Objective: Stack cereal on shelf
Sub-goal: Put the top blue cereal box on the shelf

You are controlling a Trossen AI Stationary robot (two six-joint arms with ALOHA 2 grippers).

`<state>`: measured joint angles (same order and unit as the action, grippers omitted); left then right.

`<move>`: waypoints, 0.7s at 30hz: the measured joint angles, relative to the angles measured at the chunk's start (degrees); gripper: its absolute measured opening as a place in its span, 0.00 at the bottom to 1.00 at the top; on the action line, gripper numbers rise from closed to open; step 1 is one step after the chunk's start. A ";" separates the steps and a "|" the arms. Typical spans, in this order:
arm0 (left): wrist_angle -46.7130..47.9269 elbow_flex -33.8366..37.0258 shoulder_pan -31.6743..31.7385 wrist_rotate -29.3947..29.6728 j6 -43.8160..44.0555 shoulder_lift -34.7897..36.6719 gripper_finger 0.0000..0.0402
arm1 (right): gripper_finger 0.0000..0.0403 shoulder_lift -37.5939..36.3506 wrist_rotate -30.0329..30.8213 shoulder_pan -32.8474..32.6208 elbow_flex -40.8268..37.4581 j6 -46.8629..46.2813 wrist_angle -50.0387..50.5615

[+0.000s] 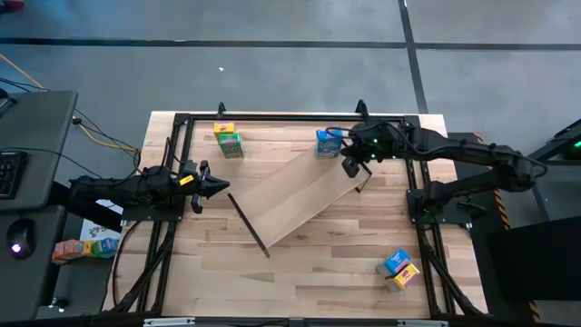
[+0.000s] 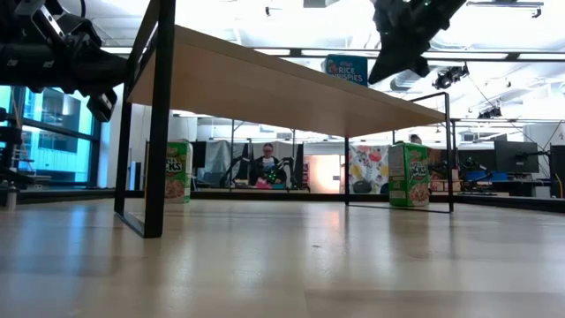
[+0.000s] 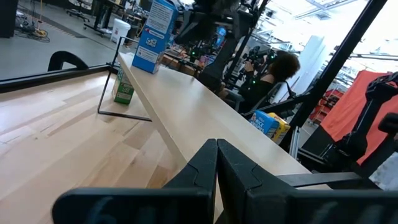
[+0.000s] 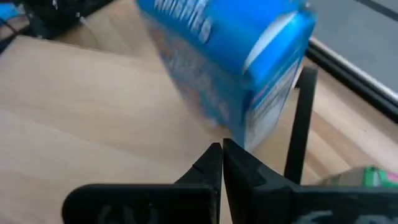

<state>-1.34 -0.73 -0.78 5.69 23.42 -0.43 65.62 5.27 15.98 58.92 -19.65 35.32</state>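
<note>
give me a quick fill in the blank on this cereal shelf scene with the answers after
1. The cereal box standing on the shelf is ____ in colour.
2. The right gripper, next to that box, has its fingers ____.
3. The left gripper holds ____.
4. Under the shelf's far end stands a ____ box.

Missing words: blue; shut; nothing; green

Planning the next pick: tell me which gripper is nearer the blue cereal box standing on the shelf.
Right. The right gripper, shut, sits just beside the blue cereal box on the shelf; the left gripper waits beyond the shelf's opposite end.
</note>
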 joint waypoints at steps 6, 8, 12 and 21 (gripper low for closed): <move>-0.01 -0.01 0.00 0.01 0.00 0.00 0.01 | 0.00 0.21 -6.07 3.18 0.00 0.14 -2.09; 0.02 -0.01 0.00 0.02 0.00 0.00 0.01 | 0.00 0.37 -6.65 3.48 0.00 0.18 -2.38; -0.01 0.00 0.00 0.02 0.00 0.00 0.01 | 0.00 1.65 -6.76 4.38 0.00 0.35 -4.55; 0.01 -0.01 -0.02 0.02 0.00 0.00 0.01 | 0.00 2.31 -4.93 7.68 0.00 4.81 -3.46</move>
<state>-1.33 -0.73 -0.79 5.71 23.42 -0.43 67.93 0.34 23.66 58.92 -14.84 31.86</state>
